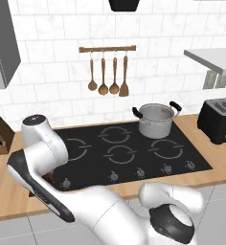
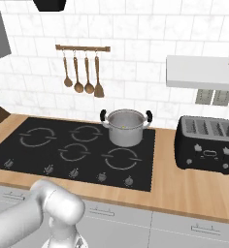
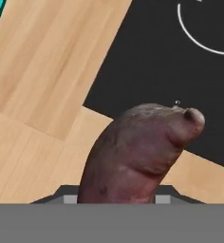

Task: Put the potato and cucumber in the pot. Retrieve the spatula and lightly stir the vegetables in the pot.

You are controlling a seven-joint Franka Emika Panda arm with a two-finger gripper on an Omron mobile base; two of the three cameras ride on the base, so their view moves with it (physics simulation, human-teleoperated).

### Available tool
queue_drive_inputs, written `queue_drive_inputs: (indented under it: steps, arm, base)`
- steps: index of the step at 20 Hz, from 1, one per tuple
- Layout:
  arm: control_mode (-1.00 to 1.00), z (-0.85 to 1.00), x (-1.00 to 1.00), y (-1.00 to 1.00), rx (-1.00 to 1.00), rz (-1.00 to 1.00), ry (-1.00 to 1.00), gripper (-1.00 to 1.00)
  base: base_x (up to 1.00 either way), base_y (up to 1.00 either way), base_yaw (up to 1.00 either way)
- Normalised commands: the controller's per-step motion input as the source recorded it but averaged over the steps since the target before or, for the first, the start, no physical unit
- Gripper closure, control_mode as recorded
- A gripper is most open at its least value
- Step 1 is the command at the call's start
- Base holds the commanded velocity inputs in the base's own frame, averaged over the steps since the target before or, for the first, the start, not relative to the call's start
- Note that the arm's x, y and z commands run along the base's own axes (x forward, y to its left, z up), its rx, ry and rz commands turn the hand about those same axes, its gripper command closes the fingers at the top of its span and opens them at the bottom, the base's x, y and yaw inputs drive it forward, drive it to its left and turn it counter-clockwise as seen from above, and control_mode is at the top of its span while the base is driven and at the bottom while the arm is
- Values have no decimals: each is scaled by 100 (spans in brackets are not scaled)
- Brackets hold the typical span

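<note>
The black induction cooktop (image 1: 129, 148) takes up most of the wooden counter (image 2: 184, 186), with a black toaster (image 2: 208, 143) to its right. The pot (image 2: 125, 127) stands on the back right burner; a speck of yellow shows inside it in the right base view, too small to identify. The spatula (image 1: 124, 76) hangs untouched on the wall rail (image 1: 107, 49) beside three wooden spoons (image 1: 103, 76). In the hand view a reddish-brown pointed root (image 3: 137, 152), probably the potato, rises right in front of the camera over the cooktop's near-left corner. The gripper is clamped on it. The arm folds low and leftward over that corner, wrist down.
</note>
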Motion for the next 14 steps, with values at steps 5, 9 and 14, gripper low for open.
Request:
queue_drive_inputs:
  steps: [5, 9, 14]
  arm:
    - [-100, 71, -2, -100, 1, 0, 2, 100]
    - [-100, 53, 1, -100, 0, -2, 0, 100]
    - [-100, 44, 10, -100, 0, -4, 0, 100]
  base:
    - [0, 0, 0]
    - [0, 0, 0]
    - [0, 0, 0]
